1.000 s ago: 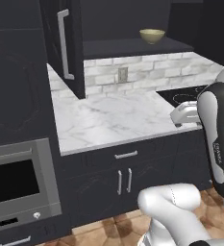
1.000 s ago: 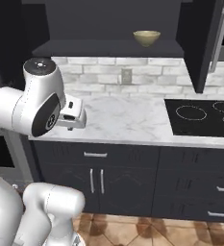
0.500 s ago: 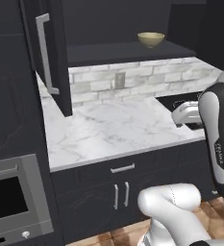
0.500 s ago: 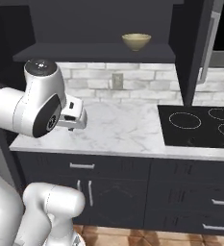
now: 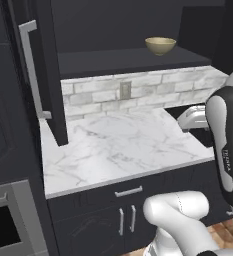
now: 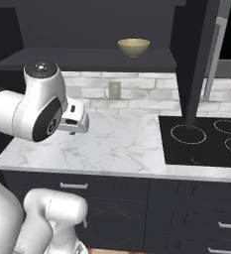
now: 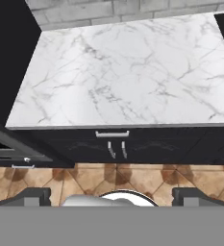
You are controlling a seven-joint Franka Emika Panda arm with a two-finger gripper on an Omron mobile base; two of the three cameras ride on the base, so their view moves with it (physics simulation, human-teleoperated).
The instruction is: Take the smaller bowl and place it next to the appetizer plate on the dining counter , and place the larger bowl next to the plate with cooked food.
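Note:
The smaller bowl (image 5: 160,45) (image 6: 134,47), glossy golden-tan, stands upright on the dark shelf of the open upper cabinet, above the wall counter. My gripper (image 7: 111,194) is open, its two dark fingertips (image 7: 34,194) spread wide with nothing between them. The hand (image 6: 73,119) (image 5: 195,118) hovers in front of the counter, well below the bowl and apart from it, and looks down at the marble top and floor. The larger bowl, both plates and the dining counter are out of view.
A white marble wall counter (image 5: 118,150) runs under the shelf. Open dark cabinet doors hang at the left (image 5: 43,75) and right (image 6: 196,64). A black cooktop (image 6: 206,139) lies right of the marble, an oven (image 5: 3,225) low at the left.
The whole picture has shifted in both base views, so the base has driven; counter and cabinet now look nearer. The arm keeps its pose and the gripper stays open.

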